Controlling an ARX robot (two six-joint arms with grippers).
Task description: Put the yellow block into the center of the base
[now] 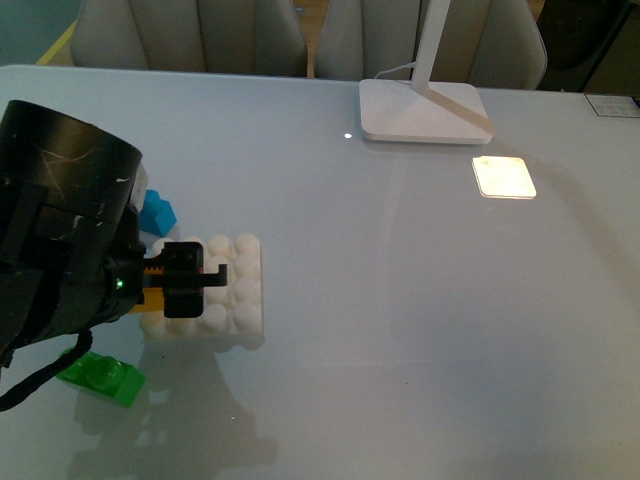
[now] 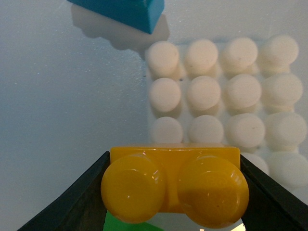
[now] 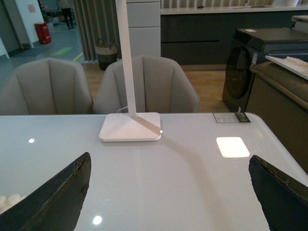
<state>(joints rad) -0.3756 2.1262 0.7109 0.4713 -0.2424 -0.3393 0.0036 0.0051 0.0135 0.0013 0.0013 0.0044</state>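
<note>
Black left gripper (image 1: 198, 280) is clamping the yellow block (image 2: 174, 187) by its ends, studs up, probably so it's going down level. Block's sitting over the edge rows of the white base (image 2: 207, 91), not centred yet I think. The arm (image 1: 60, 230) is blocking whether it's touching any studs. A green brick (image 1: 100, 378) is peeking out underneath. And the right gripper (image 3: 169, 163) is hanging wide open, holding nothing.

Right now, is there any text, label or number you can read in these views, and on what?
No text can be read.
dark card on the table: print too small to read.
pink sign, far background: blurred.
yellow block, base: no markings show.
</note>
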